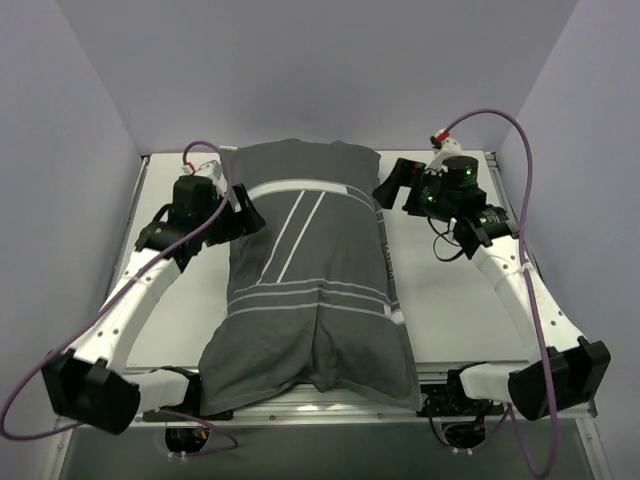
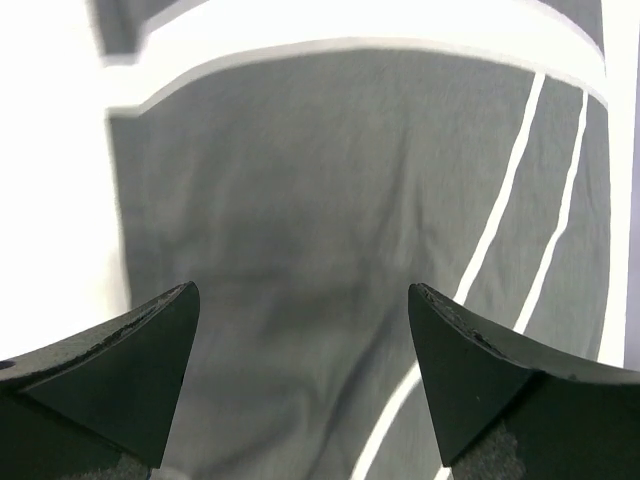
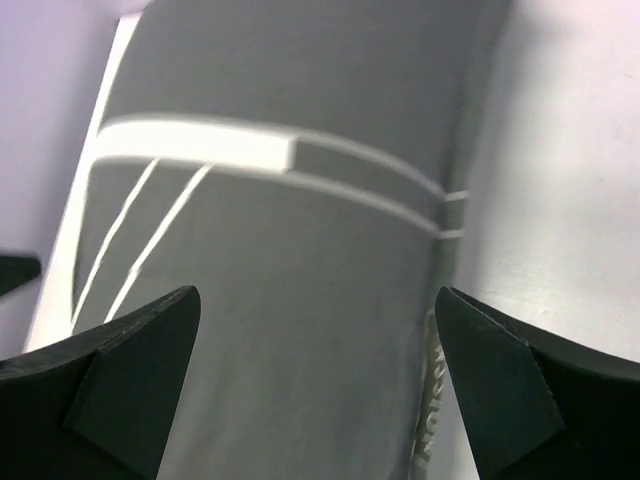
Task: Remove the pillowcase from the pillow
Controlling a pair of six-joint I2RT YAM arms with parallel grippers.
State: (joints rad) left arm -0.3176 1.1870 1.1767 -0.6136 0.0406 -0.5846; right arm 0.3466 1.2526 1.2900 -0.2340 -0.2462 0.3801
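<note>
Flanking the striped grey pillowcase (image 1: 310,290), left end effector (image 2: 300,292) and right end effector (image 3: 317,294) both spread, edge print (image 1: 386,262) unreadable

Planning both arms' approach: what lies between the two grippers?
Only the pillowcase, striped and bulging full, fills the stretch from the left gripper to the right gripper; the top view shows it.

The pillowcase (image 1: 310,280) lies mid-table (image 1: 450,300); the left gripper (image 1: 245,208) sits at its ten o'clock, the right gripper (image 1: 392,183) at two o'clock.
</note>
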